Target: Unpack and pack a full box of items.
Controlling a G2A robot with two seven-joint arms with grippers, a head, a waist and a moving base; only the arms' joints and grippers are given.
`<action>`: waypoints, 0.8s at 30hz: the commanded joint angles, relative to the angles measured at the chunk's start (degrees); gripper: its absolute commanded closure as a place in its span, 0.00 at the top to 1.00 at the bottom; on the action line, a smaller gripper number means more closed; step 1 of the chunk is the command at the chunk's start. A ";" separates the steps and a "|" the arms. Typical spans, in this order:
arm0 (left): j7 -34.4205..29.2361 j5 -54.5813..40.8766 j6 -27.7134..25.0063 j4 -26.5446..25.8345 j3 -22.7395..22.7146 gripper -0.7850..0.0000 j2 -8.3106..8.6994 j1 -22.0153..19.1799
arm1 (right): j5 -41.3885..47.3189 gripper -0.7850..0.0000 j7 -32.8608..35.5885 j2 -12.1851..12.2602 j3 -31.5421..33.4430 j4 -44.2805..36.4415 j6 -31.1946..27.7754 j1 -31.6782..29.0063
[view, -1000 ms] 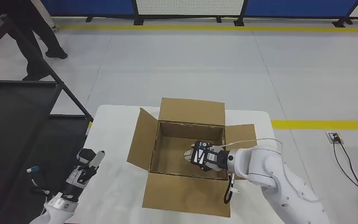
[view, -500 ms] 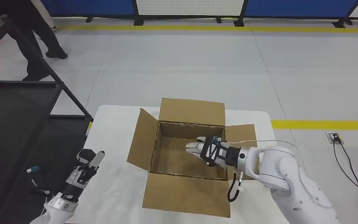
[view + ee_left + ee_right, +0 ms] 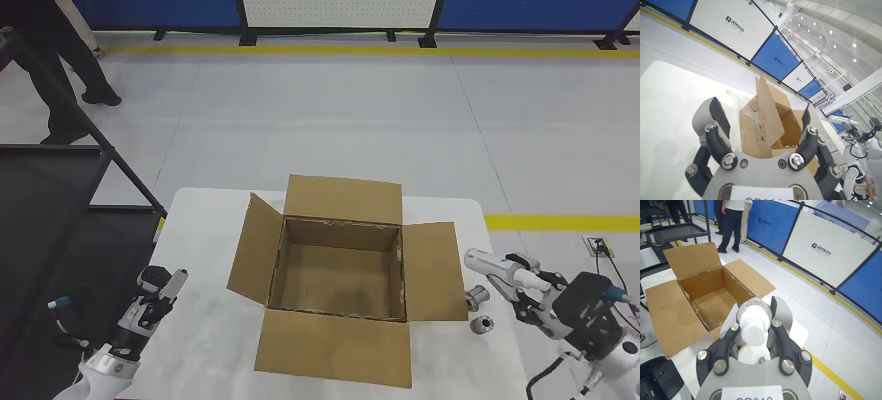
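The open cardboard box [image 3: 335, 345] stands mid-table with all flaps spread, and its inside looks bare. My right gripper [image 3: 490, 265] hangs right of the box, over the table's right edge. In the right wrist view my right gripper [image 3: 753, 306] is shut on a clear bottle with a white cap [image 3: 753, 321], cap toward the camera, with the box [image 3: 702, 283] beyond it. My left gripper [image 3: 165, 283] sits at the table's front left corner. In its own view my left gripper [image 3: 761, 108] is open and holds nothing, facing the box [image 3: 761, 121].
Two small grey cylindrical items [image 3: 476, 297] [image 3: 484, 324] lie on the white table [image 3: 210, 250] just right of the box's right flap. A black rack [image 3: 50, 200] stands off the table's left side. Loose clear tape [image 3: 753, 115] hangs from the box's left flap.
My right gripper came up out of the box and swung right with the bottle in it, ending over the table's right edge. The left arm has not moved.
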 commanded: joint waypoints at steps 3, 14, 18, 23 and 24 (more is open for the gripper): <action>0.00 0.00 0.00 0.00 0.00 1.00 0.00 0.00 | -0.53 0.00 -1.86 -0.36 2.80 3.01 -1.03 -7.16; 0.00 0.00 0.00 0.00 0.00 1.00 0.00 0.00 | -1.17 0.00 10.99 1.01 -5.50 13.03 -8.99 -2.98; 0.00 0.00 0.00 0.00 0.00 1.00 0.00 0.00 | -0.09 0.00 17.22 1.51 -8.69 15.56 -8.06 0.37; 0.00 0.00 0.00 0.00 0.00 1.00 0.00 0.00 | -0.02 0.00 23.62 2.04 -11.60 19.37 -5.37 4.49; 0.00 0.00 0.00 0.00 0.00 1.00 0.00 0.00 | -0.06 0.00 24.52 2.12 -12.25 19.93 -5.23 5.24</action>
